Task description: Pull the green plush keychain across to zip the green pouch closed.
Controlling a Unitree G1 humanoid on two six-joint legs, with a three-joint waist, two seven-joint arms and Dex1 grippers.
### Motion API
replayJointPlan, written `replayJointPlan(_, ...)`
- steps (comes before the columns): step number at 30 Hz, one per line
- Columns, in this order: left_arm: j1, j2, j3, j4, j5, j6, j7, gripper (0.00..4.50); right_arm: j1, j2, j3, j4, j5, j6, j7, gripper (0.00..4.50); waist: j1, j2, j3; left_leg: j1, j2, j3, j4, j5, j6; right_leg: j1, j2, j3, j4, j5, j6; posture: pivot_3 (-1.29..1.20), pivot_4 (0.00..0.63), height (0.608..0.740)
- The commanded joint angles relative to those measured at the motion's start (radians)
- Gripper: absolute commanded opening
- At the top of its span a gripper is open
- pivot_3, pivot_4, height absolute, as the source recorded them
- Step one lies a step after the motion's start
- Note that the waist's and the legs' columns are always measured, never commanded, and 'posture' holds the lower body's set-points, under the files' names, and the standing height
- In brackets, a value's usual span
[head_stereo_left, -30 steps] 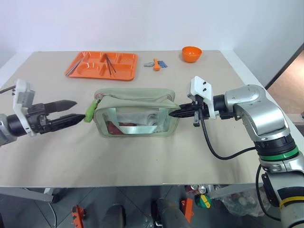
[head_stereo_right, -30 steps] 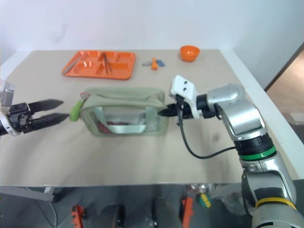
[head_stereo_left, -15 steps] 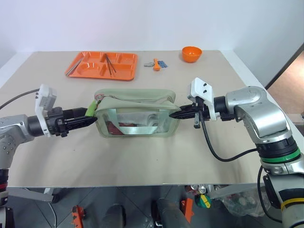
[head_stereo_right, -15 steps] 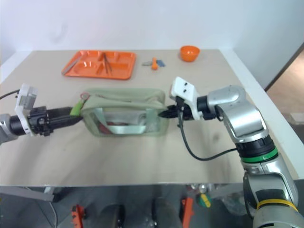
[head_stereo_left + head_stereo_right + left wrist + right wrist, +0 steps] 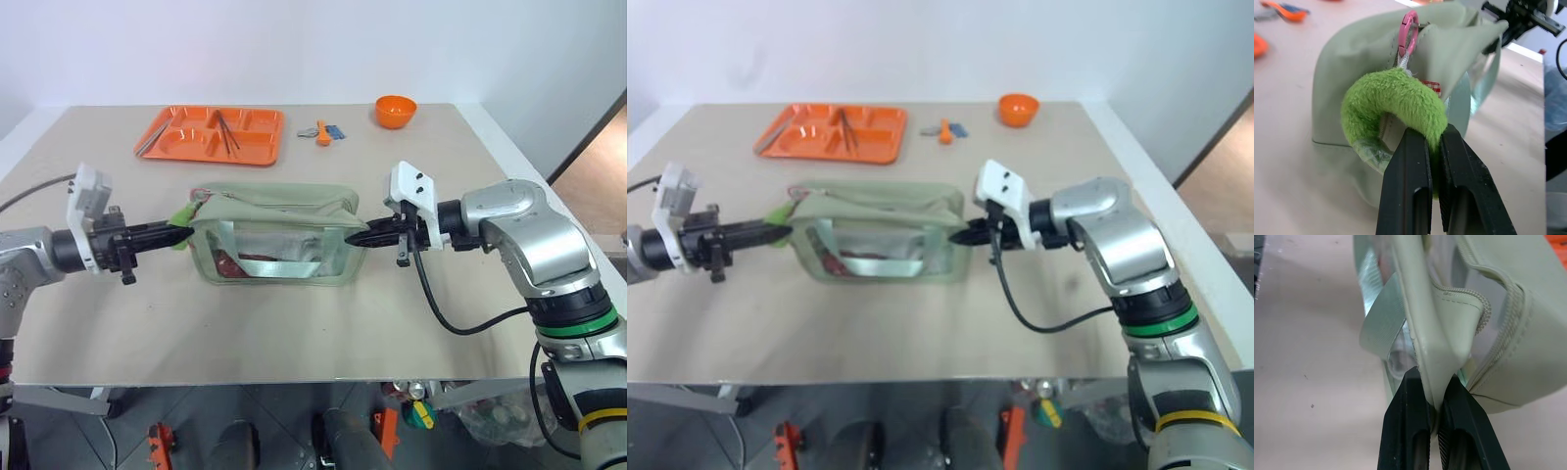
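Surface (image 5: 294, 323): a beige tabletop, carrying everything. The green pouch (image 5: 279, 235) lies near its middle, long side across the view, clear window toward the robot, strap hanging over the window.

Green pouch is held at both ends. The right gripper (image 5: 375, 235) is clamped on the pouch's right end; in the right wrist view the jaws are seen pinched shut on a fold of the sage fabric beside the zipper. This grip is judged to be an anchor, so the bag is kept from sliding when the slider is drawn toward it.

The left gripper (image 5: 174, 235) is at the pouch's left end. In the left wrist view the jaws are closed narrow on the green plush keychain (image 5: 1393, 105), squeezing the fuzzy ring. The plush hangs from a pink clip (image 5: 1408, 32) at the pouch's top left corner, so the slider is judged to sit at the far-left start, zipper not yet drawn.

The pull path runs along the pouch top toward the right gripper; nothing is seen lying across it. The sagging top fabric may buckle under the pull.

Other things, well apart at the far edge: orange tray (image 5: 211, 134) with utensils in it, orange bowl (image 5: 395, 111), small orange-and-blue item (image 5: 323, 131) between them. None is in the way.
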Motion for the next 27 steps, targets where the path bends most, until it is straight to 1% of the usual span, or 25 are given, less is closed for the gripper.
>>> replayJointPlan(1,-0.067,0.057,0.087,0.029,-0.008,-0.034,-0.020,0.03,-0.016,-0.015,-0.015,0.005,-0.008,-0.007,-0.002,0.00,0.000,0.000,0.000,0.000,0.000,0.000,0.000,0.000,0.000,0.000,0.000,0.000,0.000,0.000,0.000,0.00,0.150,0.740)
replayJointPlan(5,-0.113,0.060,0.071,0.040,-0.010,-0.034,-0.044,0.03,-0.026,-0.008,-0.008,0.016,-0.009,-0.016,-0.005,0.00,0.001,0.000,0.000,-0.001,-0.001,0.000,0.000,0.000,0.000,0.000,-0.001,0.000,0.000,0.000,0.001,0.00,0.150,0.740)
replayJointPlan(11,-0.104,0.033,0.048,0.048,0.007,-0.040,-0.053,0.03,-0.028,-0.004,-0.007,0.014,-0.009,-0.020,-0.009,0.00,0.000,0.000,0.000,-0.001,-0.001,0.000,0.000,0.000,0.000,0.000,-0.001,0.000,0.000,0.000,0.001,0.00,0.150,0.740)
replayJointPlan(15,-0.095,0.008,0.008,0.027,0.059,-0.044,0.004,0.03,-0.024,-0.009,-0.010,0.006,-0.007,-0.019,-0.007,0.00,0.002,0.000,0.000,-0.001,-0.001,0.000,0.001,0.000,0.000,0.000,-0.001,0.000,0.000,0.000,0.001,0.00,0.150,0.740)
replayJointPlan(18,-0.090,-0.001,0.008,0.022,0.060,-0.044,0.009,0.03,-0.024,-0.013,-0.011,0.006,-0.008,-0.019,-0.006,0.00,0.002,0.000,0.000,-0.001,-0.002,0.000,0.001,0.000,0.000,0.000,-0.002,0.000,0.000,0.000,0.001,0.00,0.150,0.740)
replayJointPlan(20,-0.095,-0.001,-0.004,0.035,0.068,-0.020,0.029,0.75,-0.027,-0.014,-0.012,0.007,-0.008,-0.018,-0.005,0.00,0.003,0.000,0.000,-0.001,-0.002,0.000,0.001,0.000,0.000,0.000,-0.002,0.000,0.000,0.000,0.001,0.00,0.150,0.740)
replayJointPlan(21,-0.090,0.000,-0.006,0.033,0.059,-0.006,0.021,0.94,-0.027,-0.015,-0.012,0.006,-0.008,-0.017,-0.005,0.00,0.003,0.000,0.000,-0.001,-0.002,0.000,0.001,0.000,0.000,0.000,-0.003,0.000,0.000,0.000,0.002,0.00,0.150,0.740)
replayJointPlan(23,-0.070,-0.005,-0.026,0.023,0.109,-0.057,0.037,1.66,-0.028,-0.016,-0.012,0.006,-0.007,-0.017,-0.003,0.00,0.003,0.000,0.000,-0.002,-0.002,0.000,0.002,0.000,0.000,0.000,-0.003,0.000,0.000,0.000,0.002,0.00,0.150,0.740)
replayJointPlan(26,-0.064,-0.007,-0.015,0.012,0.066,-0.007,0.011,2.63,-0.028,-0.019,-0.012,0.005,-0.006,-0.017,-0.002,0.00,0.004,0.000,0.000,-0.002,-0.003,0.000,0.002,0.000,0.000,0.000,-0.003,0.000,0.000,0.000,0.002,0.00,0.150,0.740)
replayJointPlan(27,-0.058,-0.010,-0.007,0.000,0.061,-0.014,0.004,2.97,-0.028,-0.020,-0.013,0.005,-0.006,-0.017,-0.001,0.00,0.004,0.000,0.000,-0.002,-0.003,0.000,0.002,0.000,0.000,0.000,-0.003,0.000,0.000,0.000,0.002,0.00,0.150,0.740)
